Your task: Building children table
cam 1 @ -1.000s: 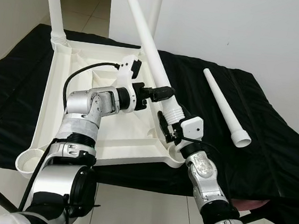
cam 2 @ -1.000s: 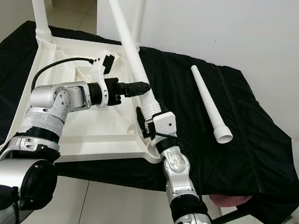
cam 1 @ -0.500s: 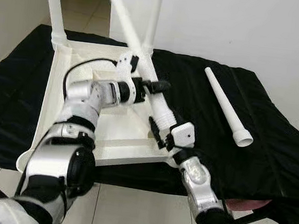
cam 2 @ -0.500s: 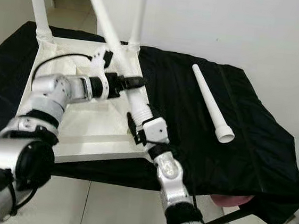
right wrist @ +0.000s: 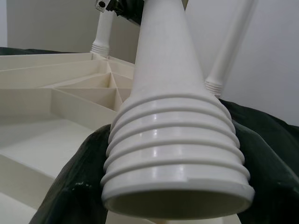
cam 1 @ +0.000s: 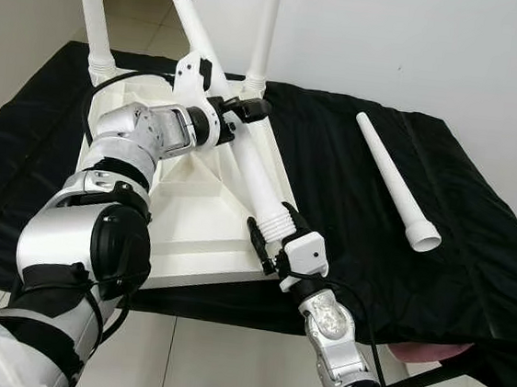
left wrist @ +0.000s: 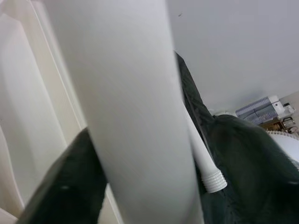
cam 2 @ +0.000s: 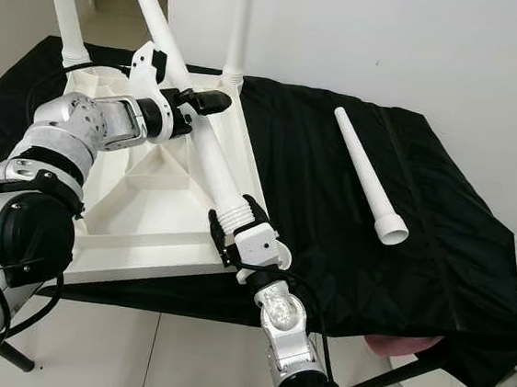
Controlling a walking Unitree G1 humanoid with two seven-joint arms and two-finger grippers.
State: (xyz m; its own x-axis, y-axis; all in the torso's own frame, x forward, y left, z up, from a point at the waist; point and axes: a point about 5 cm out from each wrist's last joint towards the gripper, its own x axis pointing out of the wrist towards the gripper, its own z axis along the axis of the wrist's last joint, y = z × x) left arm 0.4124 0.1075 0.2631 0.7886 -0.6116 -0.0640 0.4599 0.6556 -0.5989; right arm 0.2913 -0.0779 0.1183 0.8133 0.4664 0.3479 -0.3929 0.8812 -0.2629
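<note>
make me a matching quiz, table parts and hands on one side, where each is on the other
1. held leg
2. loose leg
3. left hand
4. right hand

a. lying on the black cloth
b. at the leg's ribbed end
c. tilted over the upturned tabletop
d. on the leg's upper shaft

Pairs: 1-c, 2-a, 3-d, 4-b

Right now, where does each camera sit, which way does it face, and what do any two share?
Left eye: head, looking down at the tabletop; both arms show.
Right eye: same scene, offset sideways; spare leg on the cloth.
Left wrist: along the left hand, close on the held leg.
Right wrist: along the right hand, at that leg's threaded end.
Both wrist views share the held leg.
</note>
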